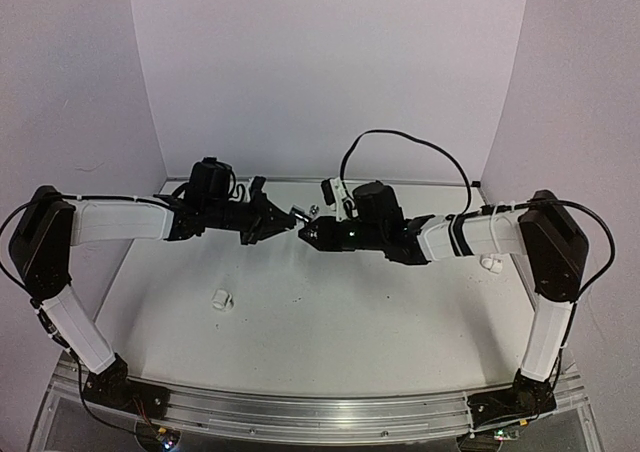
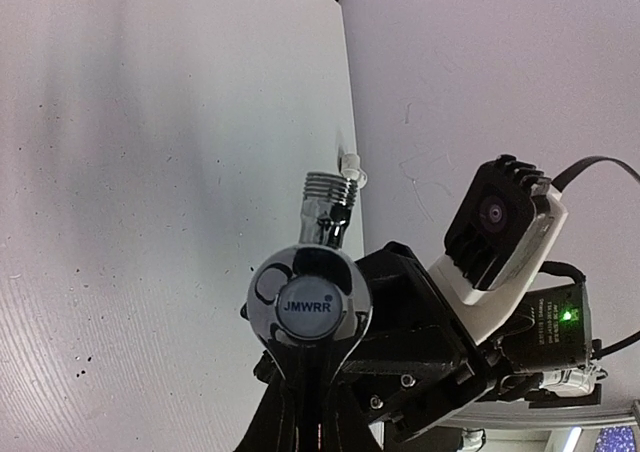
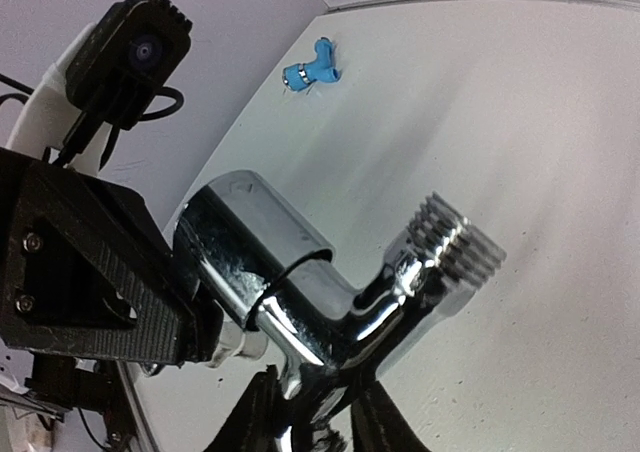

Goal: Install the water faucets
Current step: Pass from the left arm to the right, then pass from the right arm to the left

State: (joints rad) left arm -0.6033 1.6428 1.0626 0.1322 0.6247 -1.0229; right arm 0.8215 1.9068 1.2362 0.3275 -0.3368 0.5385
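Note:
The shiny silver water faucet (image 1: 300, 213) hangs above the table between both arms. My left gripper (image 1: 278, 217) is shut on its flat lever; in the left wrist view the round capped head (image 2: 310, 297) sits just above my gripper (image 2: 312, 397), with the threaded end (image 2: 327, 187) pointing away. My right gripper (image 1: 306, 233) comes in from the right. Its fingers (image 3: 262, 407) close on the lower stub of the faucet's body (image 3: 330, 292). The blue water faucet (image 3: 312, 72) lies on the table near the back wall, apart from both grippers.
One white pipe fitting (image 1: 221, 299) lies on the table's left half. Another fitting (image 1: 491, 264) sits under the right forearm. White walls close in the table on three sides.

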